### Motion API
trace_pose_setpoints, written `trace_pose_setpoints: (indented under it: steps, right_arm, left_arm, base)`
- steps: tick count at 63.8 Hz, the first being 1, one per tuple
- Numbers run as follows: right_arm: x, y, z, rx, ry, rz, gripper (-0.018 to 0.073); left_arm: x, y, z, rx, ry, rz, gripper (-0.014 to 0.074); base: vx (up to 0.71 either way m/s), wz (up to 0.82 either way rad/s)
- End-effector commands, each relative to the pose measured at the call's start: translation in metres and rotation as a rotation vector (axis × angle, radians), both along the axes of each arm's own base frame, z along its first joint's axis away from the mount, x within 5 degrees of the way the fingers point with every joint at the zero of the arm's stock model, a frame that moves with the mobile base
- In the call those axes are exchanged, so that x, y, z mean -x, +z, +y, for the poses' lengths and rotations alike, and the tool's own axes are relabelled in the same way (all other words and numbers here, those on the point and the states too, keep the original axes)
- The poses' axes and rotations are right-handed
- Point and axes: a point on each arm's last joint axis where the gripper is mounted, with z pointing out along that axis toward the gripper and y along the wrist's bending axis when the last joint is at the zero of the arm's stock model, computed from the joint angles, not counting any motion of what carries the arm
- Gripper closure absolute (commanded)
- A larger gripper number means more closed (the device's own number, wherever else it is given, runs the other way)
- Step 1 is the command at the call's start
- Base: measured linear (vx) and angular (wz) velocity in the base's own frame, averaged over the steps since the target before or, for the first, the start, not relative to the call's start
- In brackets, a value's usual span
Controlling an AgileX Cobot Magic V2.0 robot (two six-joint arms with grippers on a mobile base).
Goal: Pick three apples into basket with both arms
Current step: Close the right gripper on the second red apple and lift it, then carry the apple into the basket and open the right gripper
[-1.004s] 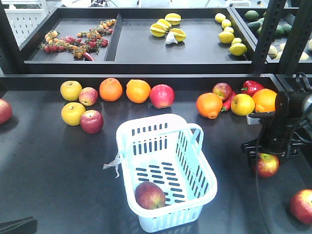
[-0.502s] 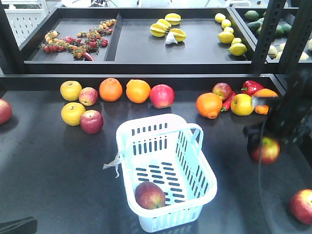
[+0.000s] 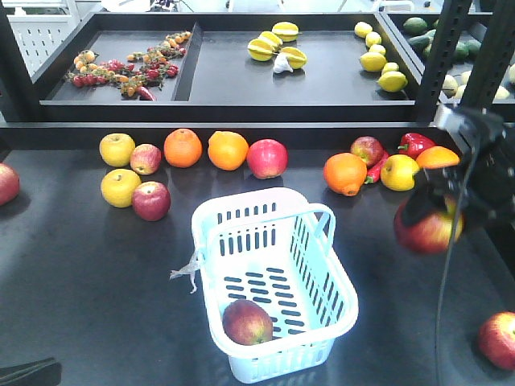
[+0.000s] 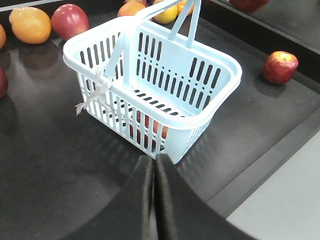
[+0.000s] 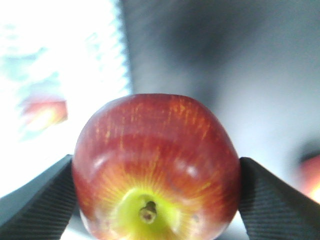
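Note:
My right gripper (image 3: pixel 430 225) is shut on a red apple (image 3: pixel 428 231) with yellow streaks, held in the air to the right of the basket (image 3: pixel 241 201). In the right wrist view that apple (image 5: pixel 155 160) fills the space between both fingers (image 5: pixel 37 202). The pale blue basket holds one red apple (image 3: pixel 247 322), which the left wrist view shows through the basket's slots (image 4: pixel 150 127). Another red apple (image 3: pixel 499 339) lies on the table at the far right. My left gripper (image 4: pixel 154 161) is shut and empty, low, well to the left of the basket, at the near left corner of the view.
A row of yellow apples (image 3: pixel 117 149), oranges (image 3: pixel 228 149), red apples (image 3: pixel 267 158) and a red pepper (image 3: pixel 415 144) lines the back of the table. Raised trays of fruit (image 3: pixel 278 48) sit behind. Black frame posts (image 3: pixel 438 48) stand at the right.
The right gripper has lifted the apple off the table, up and slightly left toward the basket. The left arm and the basket have not moved.

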Motion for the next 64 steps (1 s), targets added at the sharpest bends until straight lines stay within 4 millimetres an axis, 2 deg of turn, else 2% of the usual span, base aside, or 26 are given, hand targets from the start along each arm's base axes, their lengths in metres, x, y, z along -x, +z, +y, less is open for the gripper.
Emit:
trace_pose_setpoints:
  steps: [1, 5, 14, 25, 34, 49, 56, 64]
  right_arm:
    - [0.025, 0.018, 0.021, -0.089, 0.085, -0.040, 0.0564]
    - [0.031, 0.014, 0.032, -0.100, 0.104, -0.053, 0.0564]
    - [0.032, 0.009, 0.070, -0.110, 0.188, -0.101, 0.0564]
    - [0.025, -0.003, 0.111, -0.104, 0.245, -0.178, 0.0564]
    - [0.019, -0.019, 0.133, -0.090, 0.279, -0.199, 0.0559]
    - [0.010, -0.048, 0.143, -0.076, 0.293, -0.136, 0.0494]
    - [0.007, -0.056, 0.144, -0.067, 0.314, -0.120, 0.0403]
    - [0.006, -0.060, 0.145, -0.066, 0.327, -0.116, 0.0220]
  left_arm:
    - [-0.003, 0.013, 0.000, 0.060, 0.028, -0.050, 0.0604]
    - [-0.003, 0.013, 0.000, 0.060, 0.028, -0.050, 0.0604]
    - [-0.003, 0.013, 0.000, 0.060, 0.028, -0.050, 0.0604]
    - [-0.003, 0.013, 0.000, 0.060, 0.028, -0.050, 0.0604]
    - [-0.003, 0.013, 0.000, 0.059, 0.028, -0.049, 0.0604]
    - [-0.003, 0.013, 0.000, 0.059, 0.028, -0.049, 0.0604]
    - [-0.003, 0.013, 0.000, 0.059, 0.028, -0.049, 0.0604]
    - [-0.003, 0.013, 0.000, 0.059, 0.028, -0.049, 0.0604]
  base:
    - [0.00, 0.00]
    - [0.00, 0.00]
    - [0.00, 0.00]
    - [0.00, 0.00]
    - [0.00, 0.00]
    - [0.00, 0.00]
    - [0.00, 0.00]
    - [0.00, 0.00]
